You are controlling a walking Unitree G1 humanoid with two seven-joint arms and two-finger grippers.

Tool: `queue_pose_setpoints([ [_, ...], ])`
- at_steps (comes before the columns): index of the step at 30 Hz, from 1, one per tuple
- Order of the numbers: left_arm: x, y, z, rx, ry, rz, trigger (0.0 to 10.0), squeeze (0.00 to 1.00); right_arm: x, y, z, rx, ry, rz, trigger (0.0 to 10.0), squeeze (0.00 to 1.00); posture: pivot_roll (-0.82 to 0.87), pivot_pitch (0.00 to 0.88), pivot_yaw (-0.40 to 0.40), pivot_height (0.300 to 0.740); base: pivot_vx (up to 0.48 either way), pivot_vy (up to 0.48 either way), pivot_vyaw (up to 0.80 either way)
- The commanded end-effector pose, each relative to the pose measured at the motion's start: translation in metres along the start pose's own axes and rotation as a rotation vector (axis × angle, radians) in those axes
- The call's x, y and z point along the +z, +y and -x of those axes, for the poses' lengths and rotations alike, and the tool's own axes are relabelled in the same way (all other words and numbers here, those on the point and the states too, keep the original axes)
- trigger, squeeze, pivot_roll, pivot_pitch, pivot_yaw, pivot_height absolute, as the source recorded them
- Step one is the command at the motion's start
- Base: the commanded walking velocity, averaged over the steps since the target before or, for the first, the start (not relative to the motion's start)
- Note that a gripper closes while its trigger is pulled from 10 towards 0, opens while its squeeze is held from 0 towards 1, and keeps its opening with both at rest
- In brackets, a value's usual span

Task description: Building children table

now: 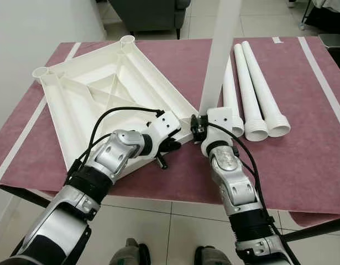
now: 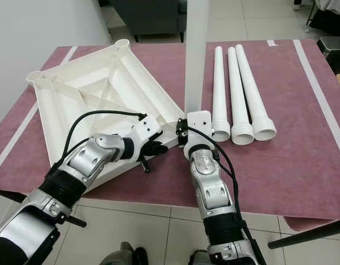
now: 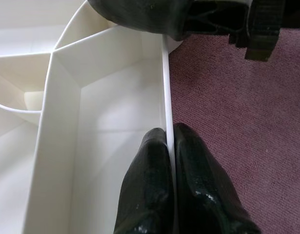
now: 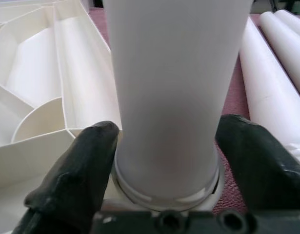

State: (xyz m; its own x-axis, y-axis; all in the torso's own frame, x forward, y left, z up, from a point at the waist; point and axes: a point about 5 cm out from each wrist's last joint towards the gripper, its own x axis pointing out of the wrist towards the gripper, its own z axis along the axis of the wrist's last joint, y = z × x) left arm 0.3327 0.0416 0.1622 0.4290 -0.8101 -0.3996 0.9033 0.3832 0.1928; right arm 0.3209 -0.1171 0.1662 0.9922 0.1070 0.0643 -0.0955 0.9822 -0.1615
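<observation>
Left tool [image 3: 170, 141] pinches the tabletop [image 1: 98, 94] rim; right tool [image 4: 164, 146] clasps an upright leg [image 4: 174, 87], top cropped.

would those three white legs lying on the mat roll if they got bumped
Probably. The three loose legs are smooth round tubes, so a nudge could roll them, though the purple mat looks grippy. Being tapered, they would likely curve rather than roll straight.

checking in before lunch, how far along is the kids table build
Early. The white tabletop lies upside down on the maroon mat. The left gripper pinches its rim wall. The right gripper holds one leg upright at the near corner socket; whether it is seated is unclear. Three legs lie on the mat, not yet fitted.
</observation>
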Motion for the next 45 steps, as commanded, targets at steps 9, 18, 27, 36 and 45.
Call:
queue_pose_setpoints([
  [9,0.002,0.004,0.01,0.023,-0.045,-0.06,10.0,1.0,0.013,0.003,0.006,0.188,-0.106,0.034,10.0,0.0,-0.01,0.14,0.138,0.74,0.0,0.0,0.0],
  [18,0.011,0.004,0.05,0.076,-0.216,-0.101,10.0,0.0,0.027,-0.009,0.026,0.335,-0.171,0.056,10.0,0.0,-0.02,0.139,0.124,0.74,0.0,0.0,0.0],
  [27,0.004,0.001,0.076,0.197,-0.252,-0.126,10.0,0.0,0.017,-0.022,0.05,0.407,-0.122,0.05,10.0,0.0,-0.02,0.127,0.104,0.74,0.0,0.0,0.0],
  [36,-0.018,-0.01,0.086,0.383,-0.262,-0.05,10.0,0.0,-0.011,-0.022,0.069,0.295,-0.033,-0.025,10.0,0.0,-0.03,0.1,0.096,0.74,0.0,0.0,0.0],
  [45,-0.037,-0.008,0.079,0.517,-0.219,0.011,10.0,0.0,-0.02,-0.011,0.067,0.196,-0.028,-0.061,10.0,0.0,-0.05,0.071,0.097,0.74,0.0,0.0,0.0],
])
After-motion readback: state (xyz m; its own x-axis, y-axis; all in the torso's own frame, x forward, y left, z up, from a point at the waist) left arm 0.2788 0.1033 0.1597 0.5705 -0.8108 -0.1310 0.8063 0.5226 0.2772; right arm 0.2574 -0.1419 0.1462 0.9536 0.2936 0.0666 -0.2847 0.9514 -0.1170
